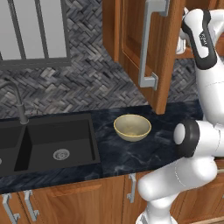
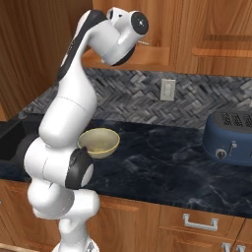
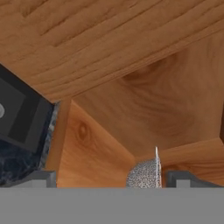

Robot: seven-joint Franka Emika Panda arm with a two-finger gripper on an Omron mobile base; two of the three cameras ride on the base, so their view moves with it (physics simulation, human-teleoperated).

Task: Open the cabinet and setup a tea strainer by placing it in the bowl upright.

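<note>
The tea strainer [image 3: 144,175] sits inside the open cabinet.

Left base view: the cabinet [image 1: 131,48] door stands swung out over the counter [image 1: 131,148], its long silver handle [image 1: 148,43] vertical. The bowl [image 1: 132,127] rests upright on the dark counter, between the sink [image 1: 52,144] and the arm, well below the shelf. The arm reaches up behind the door edge. I judge the door a hazard: a wide swing of the arm on the way out could knock it.

Right base view: the wrist is raised above the cabinet's shelf edge, and the bowl [image 2: 99,142] sits just behind the lower arm. The toaster [image 2: 231,135] stands well apart. The descent to the bowl may crowd the robot's own elbow.

Hand view: the strainer appears as a grey mesh dome low in the frame, between the two finger tips, a thin bright rim or handle edge rising beside it. The gripper [image 3: 112,179] stands wide, holding nothing. The strainer seems to lie on its side, its rim plane edge-on to the camera, though I cannot tell its axis surely. Closing on the rounded mesh could let it slip or roll; a tilted grasp would land it tipped in the bowl.
</note>
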